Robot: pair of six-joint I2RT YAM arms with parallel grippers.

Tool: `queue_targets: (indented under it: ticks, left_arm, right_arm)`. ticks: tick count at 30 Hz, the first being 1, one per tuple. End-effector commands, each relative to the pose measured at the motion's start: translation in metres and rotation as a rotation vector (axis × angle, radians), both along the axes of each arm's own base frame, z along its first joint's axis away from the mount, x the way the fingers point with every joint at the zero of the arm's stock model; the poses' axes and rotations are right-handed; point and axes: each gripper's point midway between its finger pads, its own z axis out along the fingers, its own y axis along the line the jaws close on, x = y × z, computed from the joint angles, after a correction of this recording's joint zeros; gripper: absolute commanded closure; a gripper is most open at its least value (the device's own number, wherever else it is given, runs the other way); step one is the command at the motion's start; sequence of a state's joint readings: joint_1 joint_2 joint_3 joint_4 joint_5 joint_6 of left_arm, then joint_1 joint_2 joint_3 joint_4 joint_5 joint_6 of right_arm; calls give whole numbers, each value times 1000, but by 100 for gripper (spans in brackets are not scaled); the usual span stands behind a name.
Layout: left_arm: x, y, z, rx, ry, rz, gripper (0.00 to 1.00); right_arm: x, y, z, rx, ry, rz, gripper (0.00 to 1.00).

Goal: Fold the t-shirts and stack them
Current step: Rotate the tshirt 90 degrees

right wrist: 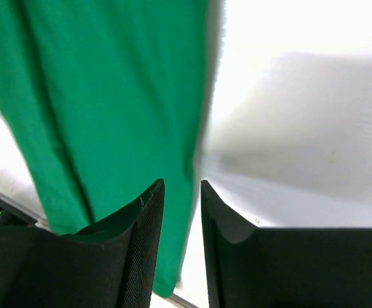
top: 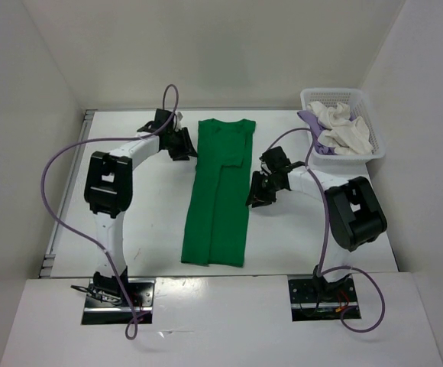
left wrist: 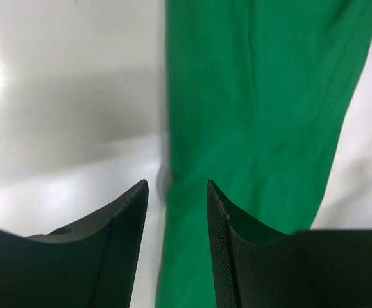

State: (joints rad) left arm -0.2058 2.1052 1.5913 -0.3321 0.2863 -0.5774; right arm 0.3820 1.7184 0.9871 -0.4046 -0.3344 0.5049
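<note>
Noting green shirt (top: 218, 191) lying on the counter (top: 153, 214) as a long folded strip, white shirt (top: 345, 131) and purple shirt (top: 310, 120) heaped in the basket (top: 376, 147), left tool (left wrist: 177, 192) and right tool (right wrist: 177, 189) both hovering partly parted at its long edges, gripping nothing, and judging the cloth light, limp, best pinched at an edge.

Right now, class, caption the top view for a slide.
Green shirt folded lengthwise between left gripper and right gripper; white shirt and purple shirt in basket.
</note>
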Motion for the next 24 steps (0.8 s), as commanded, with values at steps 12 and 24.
queue_targets:
  ticks: [12, 24]
  left_arm:
    - [118, -22, -12, -27, -142, 51, 56]
    - [161, -22, -4, -22, -194, 183, 100]
  right_arm:
    - [1, 11, 57, 119, -111, 25, 65]
    - [17, 14, 67, 150, -131, 21, 65]
